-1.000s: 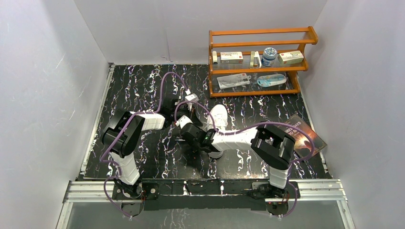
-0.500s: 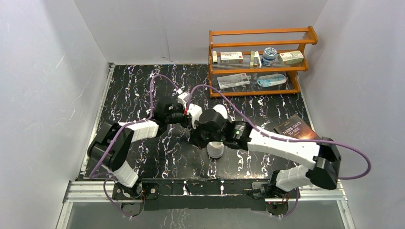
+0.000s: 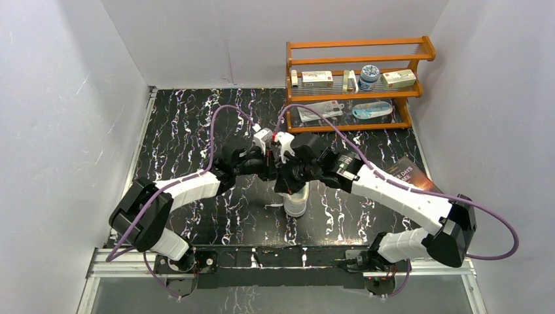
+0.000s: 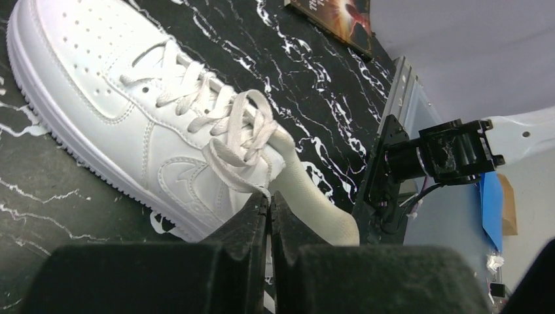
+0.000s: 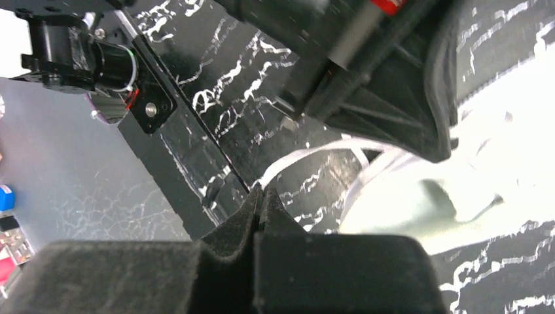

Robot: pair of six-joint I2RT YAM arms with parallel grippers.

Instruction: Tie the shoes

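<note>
The white low-top shoe (image 4: 124, 118) lies on its sole on the black marbled table, laces (image 4: 216, 118) loosely crossed over the tongue. In the top view only its heel end (image 3: 296, 203) shows below the two crossed wrists. My left gripper (image 4: 269, 196) is shut on a lace loop just above the shoe's collar. My right gripper (image 5: 260, 191) is shut on a thin white lace end (image 5: 307, 156) that curves back toward the shoe (image 5: 497, 163). Seen from above, the left gripper (image 3: 271, 171) and right gripper (image 3: 290, 182) meet over the shoe.
A dark paperback book (image 3: 409, 171) lies at the right of the table. An orange wooden shelf (image 3: 357, 85) with boxes and a jar stands at the back right. White walls enclose the table. The left gripper's black body (image 5: 379, 65) hangs close to the right wrist camera.
The right arm rose higher over the shoe. The left arm also rose, but less. Both grippers stayed shut and now cross above the shoe.
</note>
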